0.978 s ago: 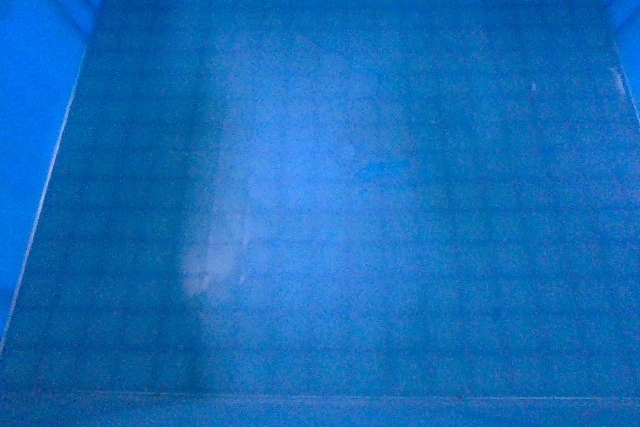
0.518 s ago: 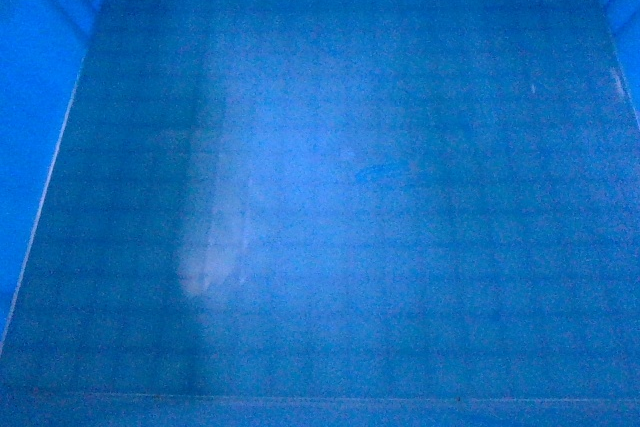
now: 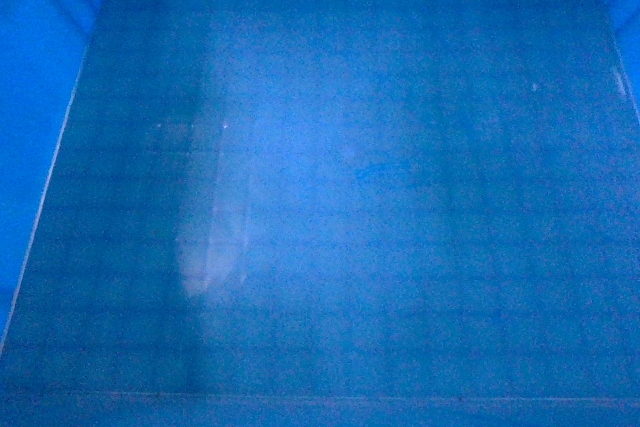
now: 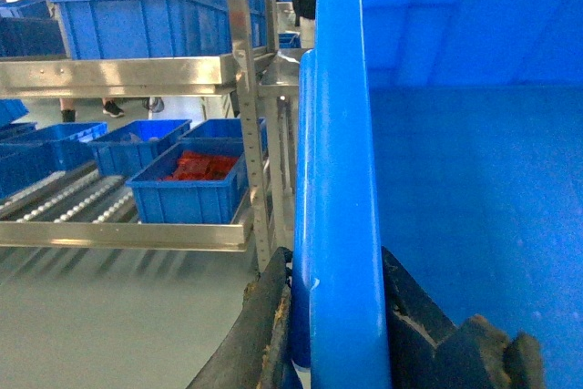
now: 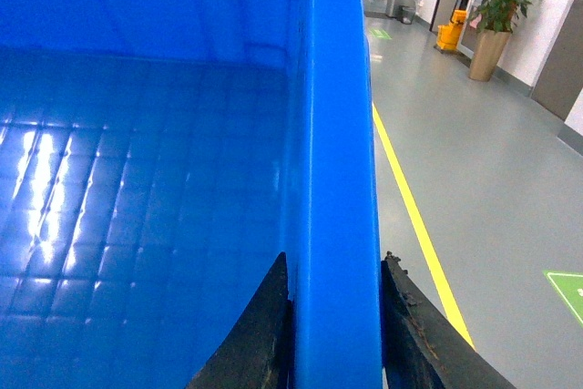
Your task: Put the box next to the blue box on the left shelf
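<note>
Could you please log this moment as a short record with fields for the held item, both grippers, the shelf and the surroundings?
held item: box, bright blue, nothing inside, fills the head view
left gripper: jaws clamped on the box's side wall at the rim
right gripper: jaws clamped on the opposite wall at the rim
left shelf: roller rack beyond the left wall, box not on it yet
on the shelf: blue crate with red contents
right side: grey floor with yellow line, potted plant

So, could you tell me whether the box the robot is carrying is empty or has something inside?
Empty. The box shows only its bare gridded floor in the head view, and both wrist views show nothing inside.
</note>
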### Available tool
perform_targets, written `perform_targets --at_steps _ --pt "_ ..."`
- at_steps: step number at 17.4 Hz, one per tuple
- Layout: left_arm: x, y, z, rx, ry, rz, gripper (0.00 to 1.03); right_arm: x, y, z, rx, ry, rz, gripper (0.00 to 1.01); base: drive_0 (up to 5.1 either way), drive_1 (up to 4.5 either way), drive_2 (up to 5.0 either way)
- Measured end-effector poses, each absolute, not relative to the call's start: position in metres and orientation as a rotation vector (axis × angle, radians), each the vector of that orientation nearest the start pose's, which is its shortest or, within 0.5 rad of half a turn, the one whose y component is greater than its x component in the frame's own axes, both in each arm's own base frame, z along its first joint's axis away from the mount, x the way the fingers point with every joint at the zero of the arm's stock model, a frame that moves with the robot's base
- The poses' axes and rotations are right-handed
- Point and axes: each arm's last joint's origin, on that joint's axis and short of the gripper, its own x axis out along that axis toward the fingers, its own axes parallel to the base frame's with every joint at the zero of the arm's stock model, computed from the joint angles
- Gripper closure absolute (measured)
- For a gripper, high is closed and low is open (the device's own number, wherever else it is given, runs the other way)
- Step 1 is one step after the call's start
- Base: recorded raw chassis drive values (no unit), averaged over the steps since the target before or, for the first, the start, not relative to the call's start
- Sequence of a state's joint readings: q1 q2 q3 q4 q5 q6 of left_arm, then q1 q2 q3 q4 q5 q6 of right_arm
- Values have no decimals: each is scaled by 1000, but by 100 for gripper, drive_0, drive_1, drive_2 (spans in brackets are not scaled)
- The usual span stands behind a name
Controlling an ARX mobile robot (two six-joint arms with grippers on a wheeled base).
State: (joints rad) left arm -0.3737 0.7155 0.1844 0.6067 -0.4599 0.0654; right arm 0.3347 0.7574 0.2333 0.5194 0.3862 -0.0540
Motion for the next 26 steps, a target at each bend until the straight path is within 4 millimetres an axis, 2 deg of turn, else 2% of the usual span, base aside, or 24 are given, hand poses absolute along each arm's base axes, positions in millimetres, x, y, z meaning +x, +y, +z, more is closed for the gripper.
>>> perform_targets --at_steps 26 --pt "150 -45 212 38 -67 89 83 159 44 214 -56 7 -51 80 0 431 -430"
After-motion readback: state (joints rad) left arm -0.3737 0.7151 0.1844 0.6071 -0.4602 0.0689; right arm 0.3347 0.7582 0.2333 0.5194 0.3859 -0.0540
